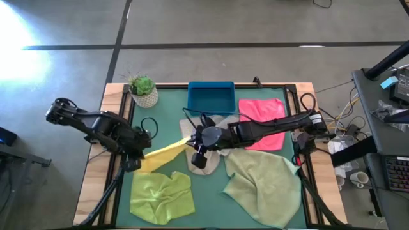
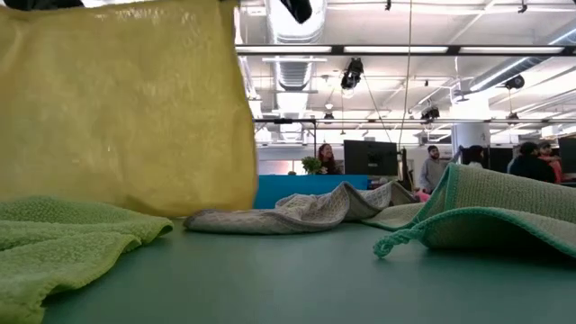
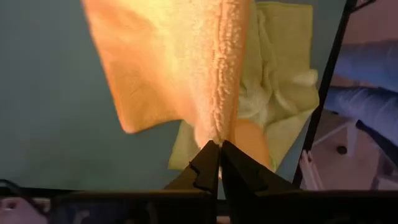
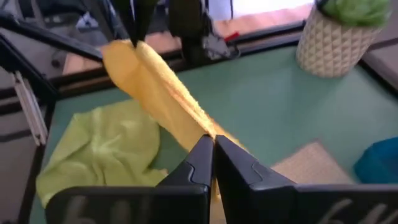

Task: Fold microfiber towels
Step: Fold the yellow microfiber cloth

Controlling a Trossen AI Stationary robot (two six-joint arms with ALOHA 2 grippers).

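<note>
Both grippers are clamped on the yellow towel (image 1: 167, 151): the left gripper (image 3: 219, 148) pinches one end between closed fingers, and the right gripper (image 4: 211, 140) pinches the other end the same way. Only the wrist views show these pinches; from above, the towel reads as a narrow band stretched between the left gripper (image 1: 137, 156) and the right gripper (image 1: 195, 148) over the green table (image 1: 211, 191). The low view alone shows it hanging as a broad sheet (image 2: 126, 103) clear of the tabletop. Below it lies the lime green towel (image 1: 161, 196); the light grey towel (image 2: 288, 214) is crumpled behind, the pale sage towel (image 1: 265, 185) to the right, the hot pink towel (image 1: 263, 121) beside the blue tray (image 1: 211, 97), and a potted plant (image 1: 143, 89) at the corner.
</note>
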